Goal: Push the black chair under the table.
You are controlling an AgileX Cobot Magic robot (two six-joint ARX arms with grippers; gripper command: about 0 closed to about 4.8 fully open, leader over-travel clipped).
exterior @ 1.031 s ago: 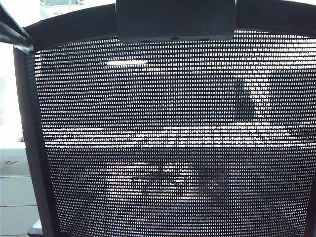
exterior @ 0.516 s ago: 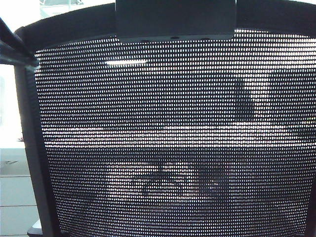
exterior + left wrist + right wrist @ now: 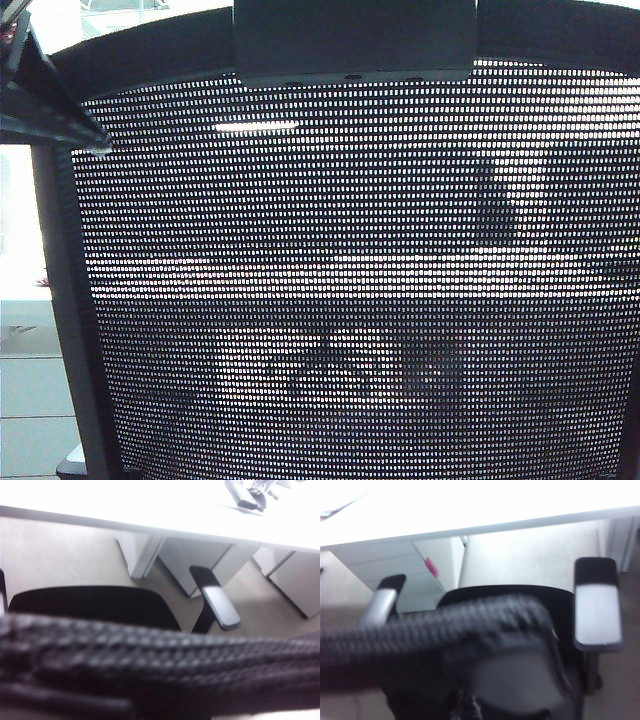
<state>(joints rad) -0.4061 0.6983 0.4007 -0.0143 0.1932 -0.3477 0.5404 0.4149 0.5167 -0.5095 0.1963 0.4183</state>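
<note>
My left gripper (image 3: pixel 60 115) pokes in at the upper left of the exterior view, right at the frame of the black chair (image 3: pixel 350 300); can't tell if it's open or closed. Mesh fills everything else (right gripper isn't visible anywhere). Left wrist view: blurry mesh up close, seat and armrest (image 3: pixel 216 605) just short of the table (image 3: pixel 150 505). Right wrist view: same story, seat not yet under. So I'm still getting into place to push, I reckon; next is a steady shove forward.
</note>
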